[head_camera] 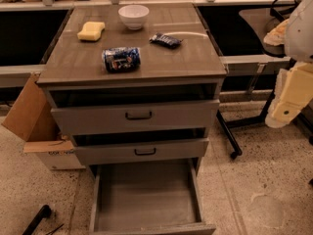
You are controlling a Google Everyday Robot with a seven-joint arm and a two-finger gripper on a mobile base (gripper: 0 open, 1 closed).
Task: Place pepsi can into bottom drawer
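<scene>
The pepsi can (pixel 121 59) lies on its side on the grey cabinet top (pixel 186 58), near the front edge and left of centre. The bottom drawer (pixel 146 195) is pulled wide open below, and its plain grey floor has nothing on it. My gripper (pixel 287 99) hangs at the far right of the view, beside the cabinet and higher than its top. It is well to the right of the can and holds nothing that I can see.
A yellow sponge (pixel 91 31), a white bowl (pixel 133 16) and a flat dark snack packet (pixel 166 40) lie further back on the top. The two upper drawers (pixel 137 115) stand slightly open. A cardboard box (pixel 34 126) is at the left and a black stand leg (pixel 227 136) at the right.
</scene>
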